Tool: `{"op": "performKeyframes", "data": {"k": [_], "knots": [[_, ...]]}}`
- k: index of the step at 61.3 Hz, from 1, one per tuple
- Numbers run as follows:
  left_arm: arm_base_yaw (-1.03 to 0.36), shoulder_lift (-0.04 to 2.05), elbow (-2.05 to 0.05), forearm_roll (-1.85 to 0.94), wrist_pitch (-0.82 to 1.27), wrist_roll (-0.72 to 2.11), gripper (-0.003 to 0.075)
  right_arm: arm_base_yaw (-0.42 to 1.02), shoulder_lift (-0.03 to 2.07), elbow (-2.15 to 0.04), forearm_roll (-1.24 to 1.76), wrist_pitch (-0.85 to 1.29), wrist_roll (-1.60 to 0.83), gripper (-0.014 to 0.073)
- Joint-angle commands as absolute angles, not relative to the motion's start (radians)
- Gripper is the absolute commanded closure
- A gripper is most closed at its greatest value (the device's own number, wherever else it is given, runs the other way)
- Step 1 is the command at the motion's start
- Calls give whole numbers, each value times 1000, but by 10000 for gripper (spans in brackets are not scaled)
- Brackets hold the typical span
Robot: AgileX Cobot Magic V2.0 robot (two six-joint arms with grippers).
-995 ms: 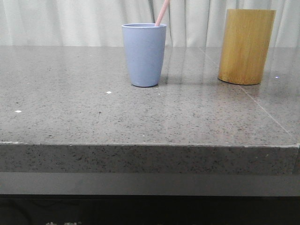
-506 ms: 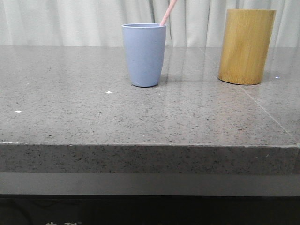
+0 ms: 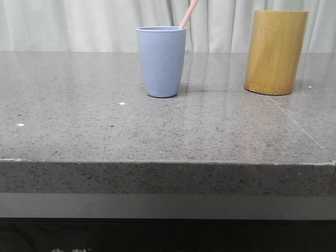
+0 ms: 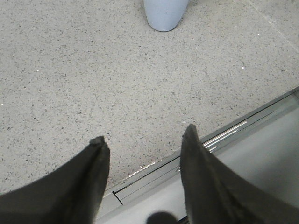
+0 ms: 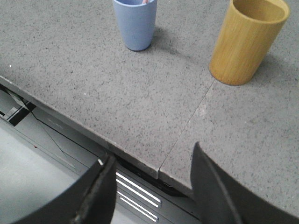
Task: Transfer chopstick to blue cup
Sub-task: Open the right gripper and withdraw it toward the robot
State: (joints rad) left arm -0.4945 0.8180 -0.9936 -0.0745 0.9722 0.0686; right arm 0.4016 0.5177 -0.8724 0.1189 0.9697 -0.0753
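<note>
The blue cup (image 3: 161,61) stands upright on the grey stone table, left of centre. A thin pale pink chopstick (image 3: 188,13) leans out of its rim toward the right. The cup also shows in the left wrist view (image 4: 165,13) and the right wrist view (image 5: 135,22), where a pink tip (image 5: 145,1) shows at its rim. My left gripper (image 4: 145,137) is open and empty over the table's front edge, well back from the cup. My right gripper (image 5: 152,156) is open and empty over the front edge. Neither gripper shows in the front view.
A tall tan bamboo holder (image 3: 275,51) stands at the right, also in the right wrist view (image 5: 246,39), where the part of its inside that shows looks empty. The table's front edge (image 3: 168,163) drops to a grey metal frame (image 5: 56,140). A seam (image 5: 187,122) runs across the tabletop.
The chopstick's visible end in the cup shifted slightly to the right between the earliest frame and now. The cups have not moved.
</note>
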Motion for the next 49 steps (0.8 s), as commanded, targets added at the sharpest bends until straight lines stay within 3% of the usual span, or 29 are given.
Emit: {"op": "performKeyframes", "data": {"k": [1,10,28,31,49], "knots": [[-494,814,-1021,-86,897,61,365,400,490,-860,128,869,-71,223],[-494,814,-1021,-86,897,61,421,400,479,-841,128,868,-71,388],[-494,814,-1021,-86,897,61,709,400,479,-841,128,866,-71,655],[-494,814,-1021,-86,897,61,740,400,479,-841,128,868,-71,663],[-494,814,-1021,-86,883,61,739,400,479,-841,129,877,-71,660]]}}
